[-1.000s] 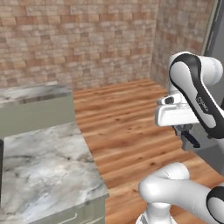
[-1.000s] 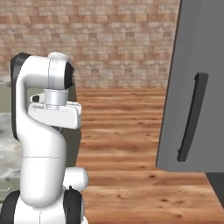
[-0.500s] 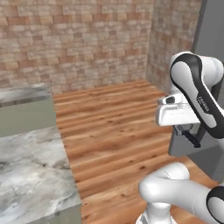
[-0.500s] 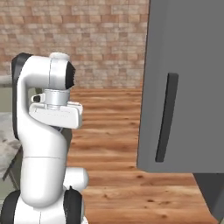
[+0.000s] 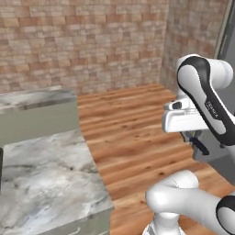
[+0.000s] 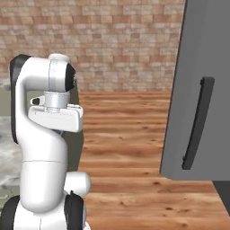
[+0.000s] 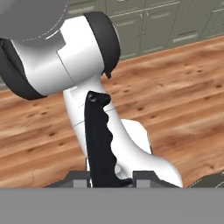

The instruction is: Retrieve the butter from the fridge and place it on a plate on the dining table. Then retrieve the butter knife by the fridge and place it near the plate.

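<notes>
Fingers (image 7: 131, 177) are clamped on the butter knife (image 7: 99, 135), its black handle standing up between them. You carry it past the fridge (image 6: 197, 90); the dining table (image 5: 41, 183) lies left. Judging: it's light, stiff, slim and likely slippery, so hold mid-handle.

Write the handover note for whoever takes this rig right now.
Gripper: shut on the butter knife, which it holds by one end and which sticks out ahead of the fingers.
Fridge: on the robot's right, door open.
Marble-topped table: on the robot's left, across the wood floor.
Done: knife picked up. Whether the butter is on the plate cannot be told from here.
Left: carry the knife to the table and set it down near the plate.
</notes>
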You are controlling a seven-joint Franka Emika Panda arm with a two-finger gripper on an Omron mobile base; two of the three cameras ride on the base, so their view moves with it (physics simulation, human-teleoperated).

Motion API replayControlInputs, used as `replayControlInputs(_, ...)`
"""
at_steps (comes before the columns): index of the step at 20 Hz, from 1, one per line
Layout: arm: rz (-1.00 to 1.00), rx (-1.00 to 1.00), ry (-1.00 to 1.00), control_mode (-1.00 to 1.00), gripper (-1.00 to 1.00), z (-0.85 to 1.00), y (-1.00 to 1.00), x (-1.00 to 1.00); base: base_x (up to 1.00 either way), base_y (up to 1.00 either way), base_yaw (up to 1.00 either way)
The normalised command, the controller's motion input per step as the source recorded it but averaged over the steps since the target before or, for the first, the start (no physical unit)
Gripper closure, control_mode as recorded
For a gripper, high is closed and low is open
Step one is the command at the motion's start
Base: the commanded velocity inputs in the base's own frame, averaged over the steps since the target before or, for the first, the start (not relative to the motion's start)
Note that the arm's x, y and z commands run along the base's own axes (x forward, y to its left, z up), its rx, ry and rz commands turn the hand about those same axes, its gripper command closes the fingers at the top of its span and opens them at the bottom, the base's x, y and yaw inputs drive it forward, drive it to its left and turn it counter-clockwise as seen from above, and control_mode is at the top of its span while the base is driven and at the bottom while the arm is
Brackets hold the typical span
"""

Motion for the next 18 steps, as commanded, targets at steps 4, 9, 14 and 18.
replayControlInputs(4, 0.00, 0.00, 0.00, 1.00, 1.00, 0.00, 0.00, 0.00, 0.13, -0.61, 0.12)
replayControlInputs(9, 0.00, 0.00, 0.00, 1.00, 1.00, 0.00, 0.00, 0.00, 0.39, 0.02, 0.09)
replayControlInputs(14, 0.00, 0.00, 0.00, 1.00, 1.00, 0.00, 0.00, 0.00, 0.71, 0.16, 0.03)
replayControlInputs(18, 0.00, 0.00, 0.00, 1.00, 1.00, 0.00, 0.00, 0.00, 0.76, 0.12, 0.02)
